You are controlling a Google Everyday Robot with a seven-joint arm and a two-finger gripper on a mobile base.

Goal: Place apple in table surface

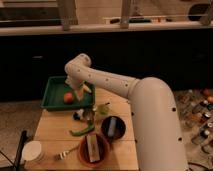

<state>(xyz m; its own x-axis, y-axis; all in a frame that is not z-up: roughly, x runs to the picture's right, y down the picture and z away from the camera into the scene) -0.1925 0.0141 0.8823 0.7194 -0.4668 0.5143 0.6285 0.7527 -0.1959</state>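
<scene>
The apple (68, 97), small and orange-red, lies inside the green tray (52, 98) at the table's far left. My gripper (77, 93) hangs at the end of the white arm, just right of the apple and over the tray. A yellow corn-like item (86, 88) lies in the tray beside it. The light wooden table surface (52, 128) spreads in front of the tray.
On the table stand a green pepper (82, 131), a small green item (103, 108), a dark bowl (114, 127), a brown bowl (93, 149) and a white round lid (31, 150) at the front left. My white arm (150, 115) covers the table's right side.
</scene>
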